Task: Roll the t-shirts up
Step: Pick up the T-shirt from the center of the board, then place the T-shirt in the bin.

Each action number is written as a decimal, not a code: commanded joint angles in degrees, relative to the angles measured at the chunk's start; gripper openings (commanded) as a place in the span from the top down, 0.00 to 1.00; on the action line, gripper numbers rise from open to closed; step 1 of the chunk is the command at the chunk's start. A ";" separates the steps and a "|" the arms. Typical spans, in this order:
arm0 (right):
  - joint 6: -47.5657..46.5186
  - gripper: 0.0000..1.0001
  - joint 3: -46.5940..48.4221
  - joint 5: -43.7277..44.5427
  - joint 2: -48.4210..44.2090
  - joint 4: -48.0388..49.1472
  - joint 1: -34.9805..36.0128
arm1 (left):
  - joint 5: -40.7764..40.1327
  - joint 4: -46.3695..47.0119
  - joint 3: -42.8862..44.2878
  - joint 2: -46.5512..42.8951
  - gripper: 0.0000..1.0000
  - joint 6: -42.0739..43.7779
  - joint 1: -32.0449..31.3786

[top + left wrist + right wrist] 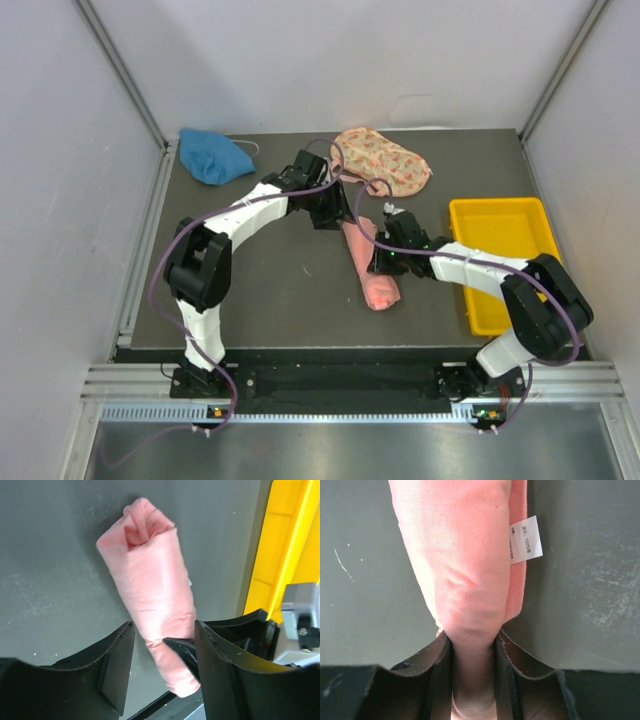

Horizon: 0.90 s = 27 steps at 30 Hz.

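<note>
One t-shirt of three is in hand: the salmon-pink t-shirt [378, 285] lies as a finished tube on the table [270, 290], between the two arms, while the blue t-shirt [213, 155] and the floral t-shirt [385, 160] lie unrolled at the far edge. By judgement, rolling of this item is complete and transfer is pending, probably to the yellow tray [500, 205] nearby. The right gripper [472, 645] is clamped across the roll near its white label [525, 540], jaws pressed into the cloth. The left gripper [164, 626] hangs above the far end, jaws half open, gripping nothing. The next move calls for a level lift under firm grip, so that the layers do not unwind
</note>
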 commanded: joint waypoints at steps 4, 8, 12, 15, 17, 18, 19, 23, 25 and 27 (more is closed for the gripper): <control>-3.13 1.00 1.55 3.63 -4.62 -0.75 0.55 | 2.32 4.10 -3.36 -5.31 0.45 0.95 0.69; -4.18 1.00 1.20 4.70 -5.42 -0.13 0.37 | 3.02 4.97 -4.94 -6.63 0.44 1.04 0.95; -5.50 1.00 1.64 4.53 -5.59 -0.04 0.55 | 3.81 5.41 -7.05 -7.33 0.45 1.04 1.04; -6.12 1.00 1.55 4.70 -6.03 -0.04 0.55 | 4.42 5.86 -8.46 -8.04 0.45 1.13 1.04; -6.38 1.00 1.20 4.96 -6.29 0.40 0.46 | 4.60 5.86 -9.07 -8.56 0.45 1.48 1.12; -6.56 1.00 0.85 4.96 -6.38 0.66 0.46 | 4.78 5.94 -9.69 -8.74 0.45 1.48 1.21; -6.56 1.00 0.67 5.05 -6.38 1.10 0.46 | 4.78 6.03 -9.95 -8.92 0.45 1.57 1.13; -8.14 1.00 -0.12 4.26 -6.56 1.98 0.55 | 5.13 6.38 -11.53 -9.97 0.45 1.66 1.39; -8.84 1.00 -0.73 4.44 -7.26 2.24 0.46 | 4.96 6.91 -12.76 -10.41 0.44 1.75 1.39; -9.46 1.00 -1.87 4.52 -8.13 3.12 0.46 | 4.95 7.17 -13.64 -10.67 0.45 1.75 1.56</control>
